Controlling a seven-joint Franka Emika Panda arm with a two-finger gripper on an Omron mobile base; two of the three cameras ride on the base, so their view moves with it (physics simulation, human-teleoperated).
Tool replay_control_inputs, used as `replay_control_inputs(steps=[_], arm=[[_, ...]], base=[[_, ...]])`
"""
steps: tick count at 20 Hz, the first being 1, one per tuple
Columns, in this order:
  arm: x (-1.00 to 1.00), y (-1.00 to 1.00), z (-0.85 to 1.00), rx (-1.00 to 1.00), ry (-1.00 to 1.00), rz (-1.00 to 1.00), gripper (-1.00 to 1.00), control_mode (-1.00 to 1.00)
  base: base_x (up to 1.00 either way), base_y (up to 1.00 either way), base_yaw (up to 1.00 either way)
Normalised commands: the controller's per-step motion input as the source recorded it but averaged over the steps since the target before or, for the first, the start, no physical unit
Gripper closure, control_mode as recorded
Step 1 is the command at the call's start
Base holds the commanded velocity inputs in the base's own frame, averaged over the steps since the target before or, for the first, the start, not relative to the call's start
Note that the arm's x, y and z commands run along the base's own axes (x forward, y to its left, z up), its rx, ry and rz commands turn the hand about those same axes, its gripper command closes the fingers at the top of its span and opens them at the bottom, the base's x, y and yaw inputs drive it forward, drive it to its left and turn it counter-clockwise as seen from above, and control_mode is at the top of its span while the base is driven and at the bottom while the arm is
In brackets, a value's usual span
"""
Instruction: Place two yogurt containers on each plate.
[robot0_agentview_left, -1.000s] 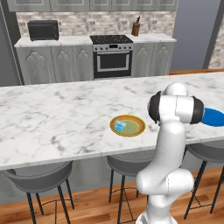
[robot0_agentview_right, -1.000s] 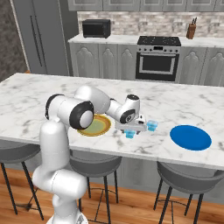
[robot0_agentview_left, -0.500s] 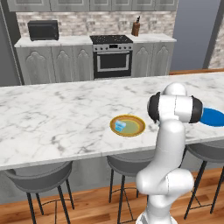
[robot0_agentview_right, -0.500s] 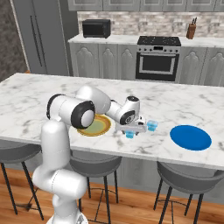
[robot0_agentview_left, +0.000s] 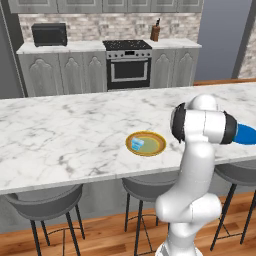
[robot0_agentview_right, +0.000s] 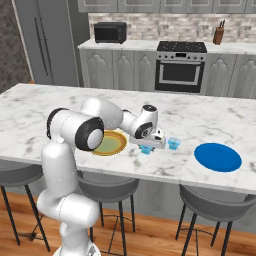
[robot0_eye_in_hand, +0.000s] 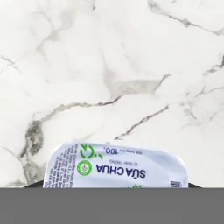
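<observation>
Yogurt cup (robot0_agentview_left: 138, 144) on gold plate (robot0_agentview_left: 156, 148); blue plate (robot0_agentview_right: 218, 157) bare

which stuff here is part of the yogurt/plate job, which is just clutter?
Job:
- yellow-rimmed plate, one yogurt cup on it
- blue plate
- yogurt cup at the claw
- yogurt cup beside it

Lying about:
- microwave
- oven
- knife block
- stools

Our arm (robot0_agentview_right: 70, 165), glossy white rounded segments, bulbous column at the base, dark grey-black bands ringing the elbow and wrist, black disc cap on our wrist at 12 o'clock, white gripper (robot0_agentview_right: 148, 145) body, no cables or markings we can make out
</observation>
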Motion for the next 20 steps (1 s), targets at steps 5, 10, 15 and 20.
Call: replay_control_inputs(steps=[5, 10, 15, 20], arm=[[-0.15, 1.0, 0.51, -0.07, -0.06, -0.39, 1.0, -1.0], [-0.01, 0.97, 0.14, -0.1, 0.0, -0.29, 1.0, -1.0], [0.0, 0.63, 0.0, -0.03, 0.0, -0.13, 1.0, -1.0], [0.13, 0.19, 0.0, 0.0, 0.02, -0.01, 1.0, -1.0]], base=[[0.0, 0.0, 0.0], [0.0, 0.0, 0.0], [0.0, 0.0, 0.0], [0.0, 0.0, 0.0]])
